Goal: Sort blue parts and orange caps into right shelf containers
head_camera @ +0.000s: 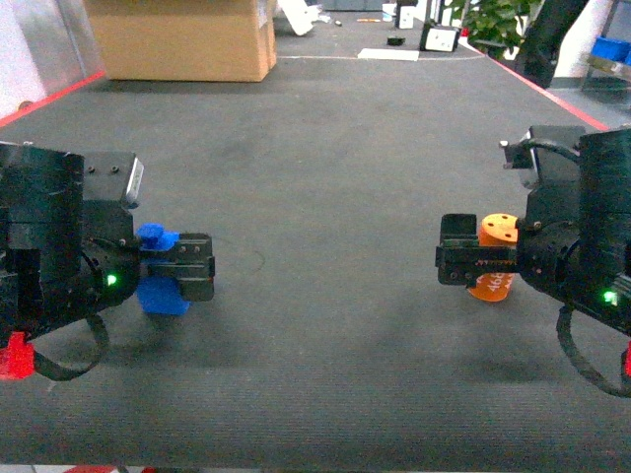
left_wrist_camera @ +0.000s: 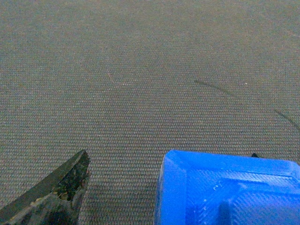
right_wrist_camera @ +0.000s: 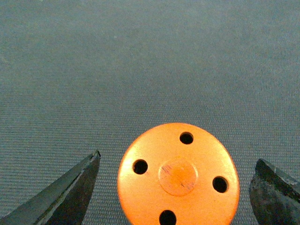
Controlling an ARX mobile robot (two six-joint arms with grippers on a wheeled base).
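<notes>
Jaws wide on right gripper [right_wrist_camera: 176, 187], straddling orange cap [right_wrist_camera: 178, 174], not touching. Left gripper [head_camera: 197, 267] at blue part [head_camera: 162, 293]; its jaws wide open. Grey mat [head_camera: 325, 197] beneath.

Blue part [left_wrist_camera: 225, 192] cut off by frame bottom; orange cap [right_wrist_camera: 178, 176] likewise.

You can make out only one marking: light digits printed on the side of the orange cap [head_camera: 493, 266] in the head view, which look like "466", though they are too small and blurred to read with certainty. From above, in the right wrist view, the cap's top shows four holes and no lettering. Nothing else carries readable text.
</notes>
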